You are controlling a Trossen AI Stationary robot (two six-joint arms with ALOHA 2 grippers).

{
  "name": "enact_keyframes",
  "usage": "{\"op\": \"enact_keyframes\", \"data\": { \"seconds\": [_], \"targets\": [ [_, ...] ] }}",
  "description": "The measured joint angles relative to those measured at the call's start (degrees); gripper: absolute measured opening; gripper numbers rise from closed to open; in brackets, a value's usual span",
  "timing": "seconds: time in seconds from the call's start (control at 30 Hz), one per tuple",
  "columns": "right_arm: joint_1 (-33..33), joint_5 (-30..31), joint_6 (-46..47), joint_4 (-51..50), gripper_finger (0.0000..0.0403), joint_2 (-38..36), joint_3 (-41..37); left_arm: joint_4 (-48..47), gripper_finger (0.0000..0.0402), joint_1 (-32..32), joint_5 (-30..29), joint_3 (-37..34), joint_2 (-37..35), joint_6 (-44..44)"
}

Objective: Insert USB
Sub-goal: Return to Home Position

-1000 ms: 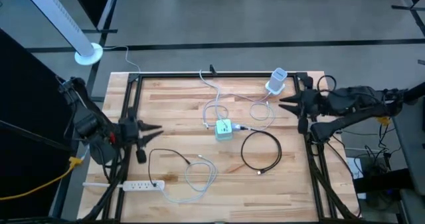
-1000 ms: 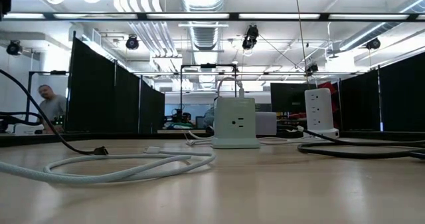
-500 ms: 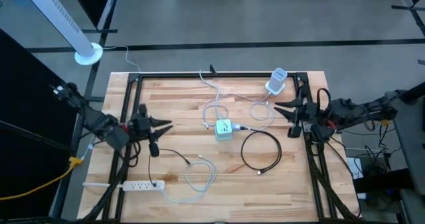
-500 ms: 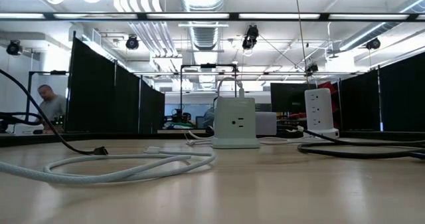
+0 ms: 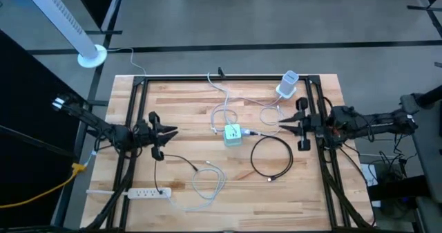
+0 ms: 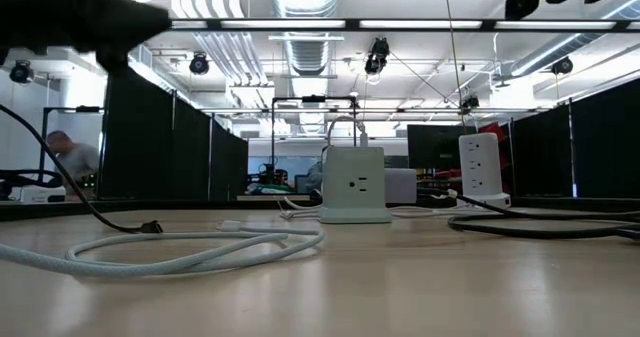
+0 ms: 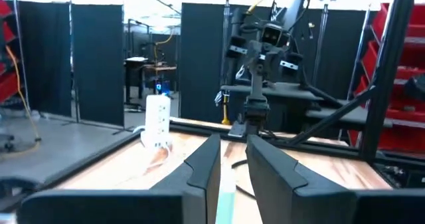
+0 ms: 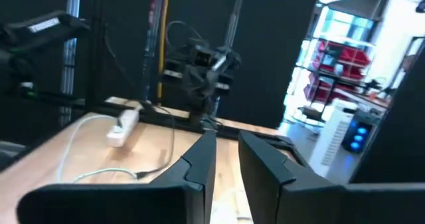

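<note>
White cable (image 5: 207, 180): matte cord in loose loops, near edge.
Black USB cable (image 5: 271, 157): smooth round coil, right of centre, no fingers on it.
Cube outlet (image 5: 233, 134): pale boxy block in the middle of the wooden table (image 5: 173, 98), between both grippers and apart from them.
Left gripper (image 5: 170, 131): fingers narrowly parted, empty.
Right gripper (image 5: 282, 127): fingers narrowly parted, empty, just beyond the black coil.
Tower outlet (image 5: 288, 85): white, upright, far edge.
</note>
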Motion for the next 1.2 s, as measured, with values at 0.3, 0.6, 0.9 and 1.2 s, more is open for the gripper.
{"op": "enact_keyframes", "data": {
  "seconds": [0.3, 0.6, 0.9, 1.2],
  "targets": [
    [-13.00, -10.74, 4.12, 1.02, 0.0040, 0.02, -3.37, -5.76, 0.0064, 6.41, 5.84, -1.42, -7.70, -0.87],
    [-22.86, -13.48, 10.93, 1.68, 0.0055, -0.34, -11.25, -17.48, 0.0064, 7.51, 3.05, -1.42, -15.91, 2.48],
    [-24.00, -13.51, 10.89, -4.24, 0.0071, -9.05, -12.02, -47.87, 0.0064, 7.18, 8.22, 4.05, -27.74, -11.06],
    [-24.00, -13.55, 10.15, -3.42, 0.0079, -23.73, -19.56, -33.31, 0.0064, 7.30, 15.44, -1.40, -26.90, -9.34]
  ]
}}
